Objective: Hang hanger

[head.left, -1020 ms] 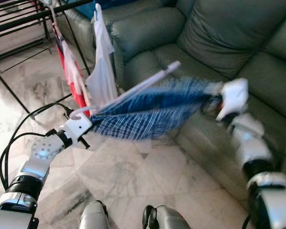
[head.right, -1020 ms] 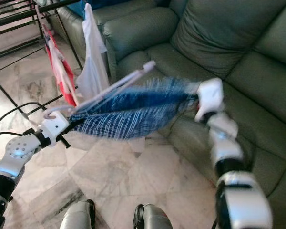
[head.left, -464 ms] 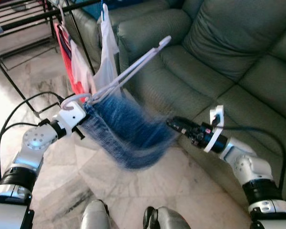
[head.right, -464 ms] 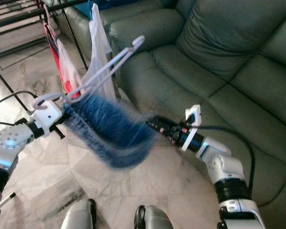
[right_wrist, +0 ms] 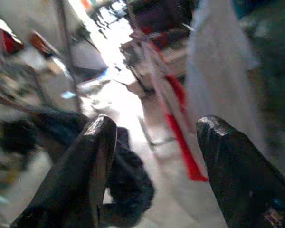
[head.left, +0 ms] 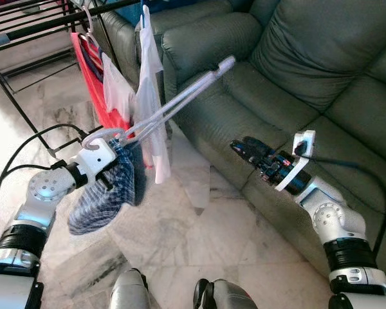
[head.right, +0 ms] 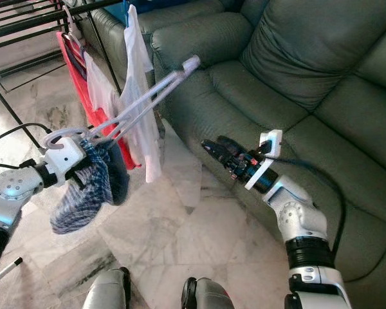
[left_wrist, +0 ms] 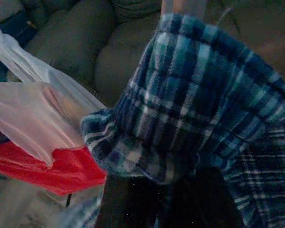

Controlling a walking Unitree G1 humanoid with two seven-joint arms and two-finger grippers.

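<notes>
A pale plastic hanger (head.left: 175,105) slants up from my left gripper (head.left: 101,156) toward the sofa. A blue plaid garment (head.left: 104,191) droops from the hanger's low end, bunched below that gripper. The left gripper is shut on the hanger near its hook (head.left: 103,136), and the plaid cloth (left_wrist: 190,104) covers its fingers. My right gripper (head.left: 246,149) hovers in front of the sofa seat, apart from the cloth, open with nothing between its fingers (right_wrist: 92,166).
A black drying rack (head.left: 45,19) stands at the back left, with a red garment (head.left: 112,116) and a white one (head.left: 151,96) hanging from it. The dark green sofa (head.left: 296,71) runs along the right. Black cables (head.left: 26,170) loop over the marble floor.
The right gripper has let go of the plaid garment and moved left, toward the left gripper. The cloth, first stretched between both arms, has dropped and now hangs at the left gripper.
</notes>
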